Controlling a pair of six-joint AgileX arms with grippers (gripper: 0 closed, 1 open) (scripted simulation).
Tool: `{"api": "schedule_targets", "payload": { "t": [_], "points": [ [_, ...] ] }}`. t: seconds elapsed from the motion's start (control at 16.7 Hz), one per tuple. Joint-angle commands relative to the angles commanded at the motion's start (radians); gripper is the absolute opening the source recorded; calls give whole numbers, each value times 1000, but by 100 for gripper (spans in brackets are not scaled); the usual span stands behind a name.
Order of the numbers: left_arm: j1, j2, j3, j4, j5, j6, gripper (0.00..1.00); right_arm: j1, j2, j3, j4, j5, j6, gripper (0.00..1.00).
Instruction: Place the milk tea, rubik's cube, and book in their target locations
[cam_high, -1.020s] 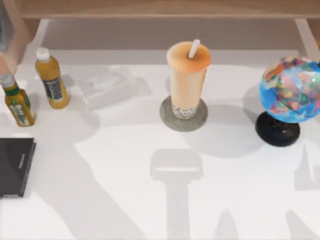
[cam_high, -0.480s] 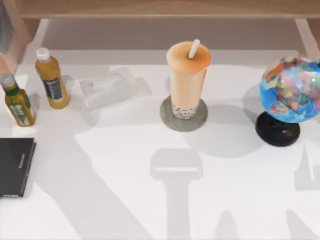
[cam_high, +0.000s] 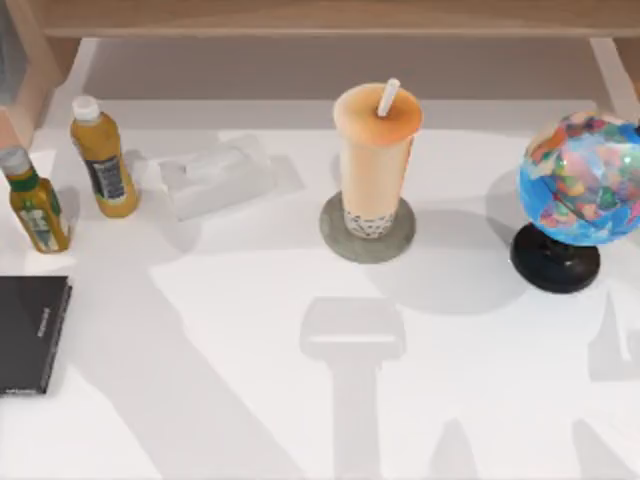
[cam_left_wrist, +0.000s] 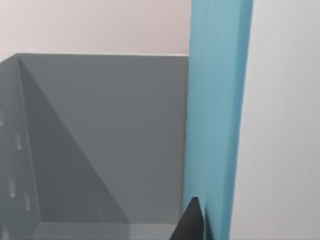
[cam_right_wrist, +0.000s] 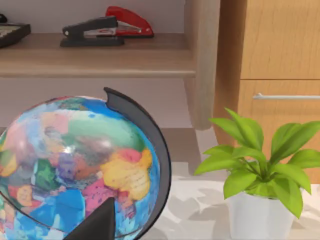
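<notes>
Teal, the book (cam_left_wrist: 215, 115) stood upright against the left hand (cam_left_wrist: 192, 222), apparently held beside a grey compartment (cam_left_wrist: 100, 140). Milk tea (cam_high: 375, 160) sat on its coaster (cam_high: 367, 235). Lowering the book straight and releasing late seemed wise. Right hand's state: empty.

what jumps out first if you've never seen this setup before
The tall milk tea stands upright on the round grey coaster at the middle of the table, straw poking up. At the table's right edge sits a brightly coloured globe on a black stand. In the left wrist view a teal book stands on end close to the camera, beside a grey box-like holder.
</notes>
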Motion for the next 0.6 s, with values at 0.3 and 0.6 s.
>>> {"api": "schedule_targets", "payload": {
  "t": [0.3, 0.6],
  "points": [
    [0, 0, 0, 0, 0, 0, 0, 0, 0, 0, 0, 0, 0, 100],
    [0, 0, 0, 0, 0, 0, 0, 0, 0, 0, 0, 0, 0, 100]
  ]
}}
